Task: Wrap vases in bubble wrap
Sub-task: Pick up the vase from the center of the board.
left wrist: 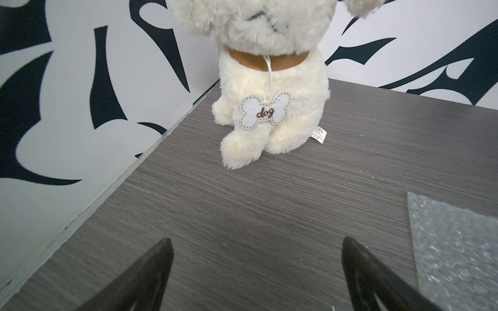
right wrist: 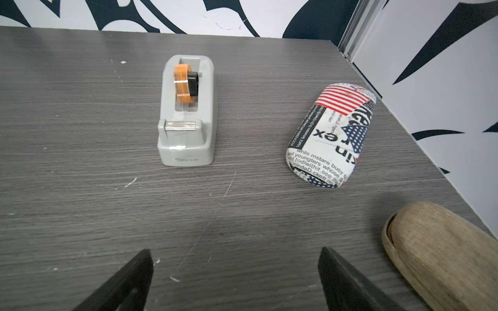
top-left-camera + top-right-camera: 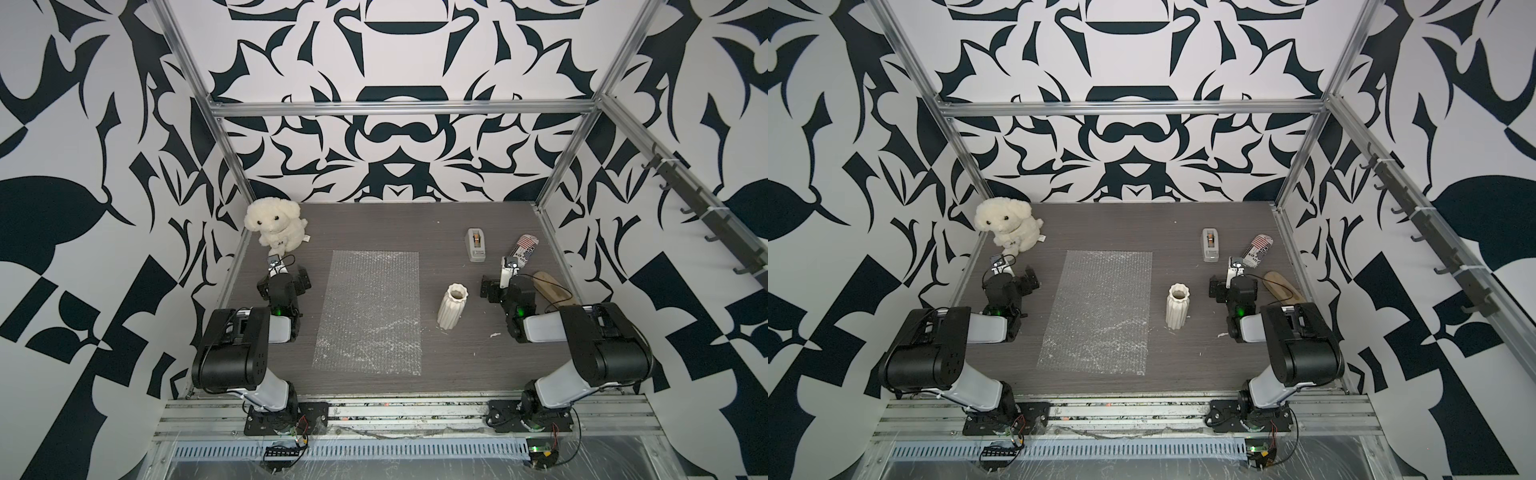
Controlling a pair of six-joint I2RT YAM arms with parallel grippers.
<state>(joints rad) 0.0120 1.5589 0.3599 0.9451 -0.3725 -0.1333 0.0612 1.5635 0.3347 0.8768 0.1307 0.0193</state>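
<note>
Cream-white ribbed ceramic vase (image 3: 453, 305) stands upright, centre-right in both top views, just right of the flat clear bubble-wrap sheet (image 3: 370, 307). Nearer is the right gripper (image 2: 234, 258), vase frame-left of it. It and the left gripper (image 1: 257, 242) are spread wide, empty.

In the left wrist view the frame edge cuts off most of the plush dog's (image 1: 272, 88) head, and only a corner of the bubble wrap (image 1: 458, 255) shows. In both top views, right of centre, the right arm (image 3: 519, 297) hides part of the wooden object (image 3: 550, 286) and the flag-printed case (image 3: 527, 245).
</note>
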